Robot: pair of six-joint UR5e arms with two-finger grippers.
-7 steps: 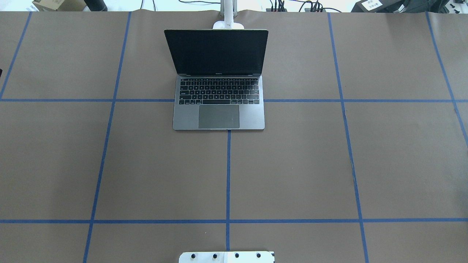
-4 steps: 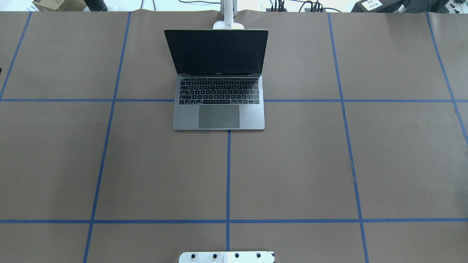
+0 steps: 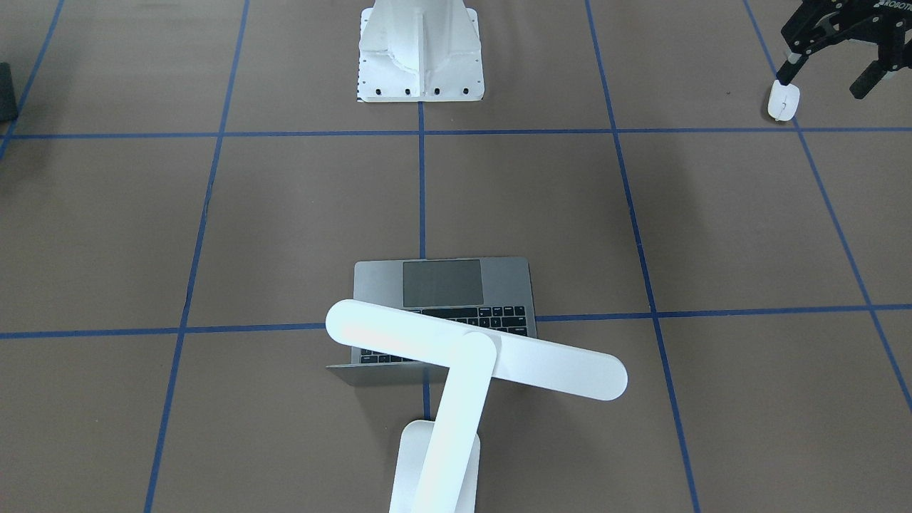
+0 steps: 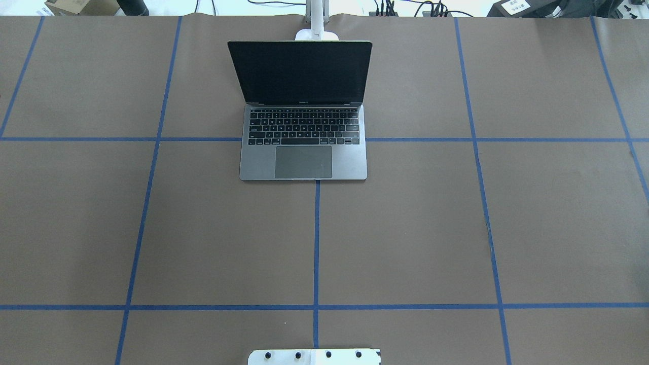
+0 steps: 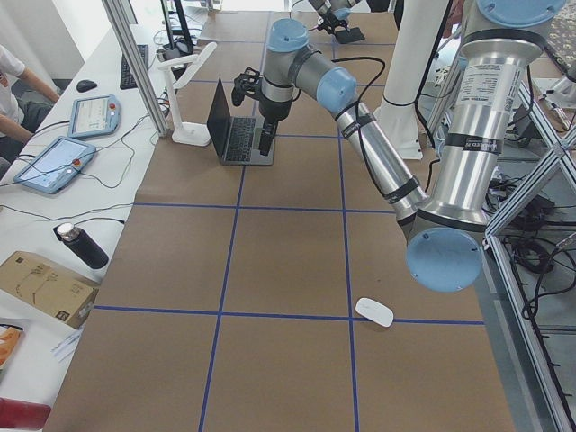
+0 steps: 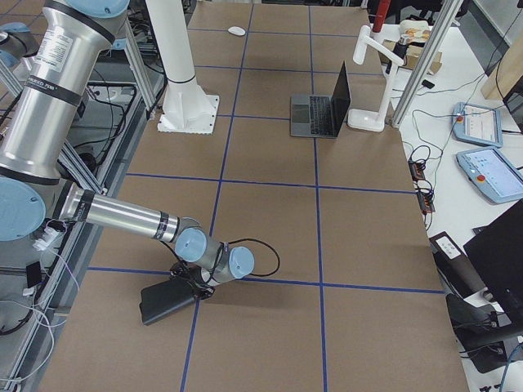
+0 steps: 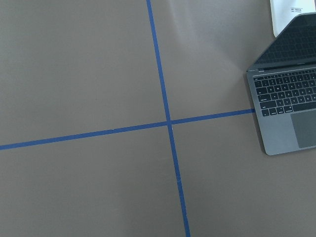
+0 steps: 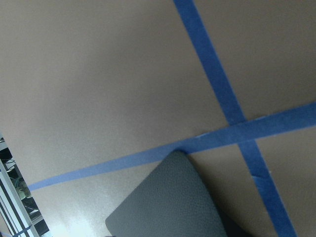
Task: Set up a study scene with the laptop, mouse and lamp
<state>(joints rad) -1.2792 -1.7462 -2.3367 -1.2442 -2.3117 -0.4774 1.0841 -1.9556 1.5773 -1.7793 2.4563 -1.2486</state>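
Observation:
The open grey laptop (image 4: 304,152) sits at the table's far middle, with its screen dark. The white lamp (image 3: 477,356) stands right behind it, and its bar head hangs over the lid. The white mouse (image 3: 782,100) lies on the table at the robot's left, near the front edge (image 5: 373,311). My left gripper (image 3: 826,75) is open and empty. It hangs high in the air, beside the mouse in the front-facing view. My right arm is low over a black mat (image 6: 163,302). I cannot tell whether its gripper is open or shut.
The white robot pedestal (image 3: 420,50) is bolted at the near middle edge. Blue tape lines divide the brown table cover (image 4: 405,228). Tablets, a bottle (image 5: 81,245) and a box lie on the side bench beyond the table's far edge.
A small dark bit at the overhead view's left edge has slid out of view. The laptop and lamp have not moved.

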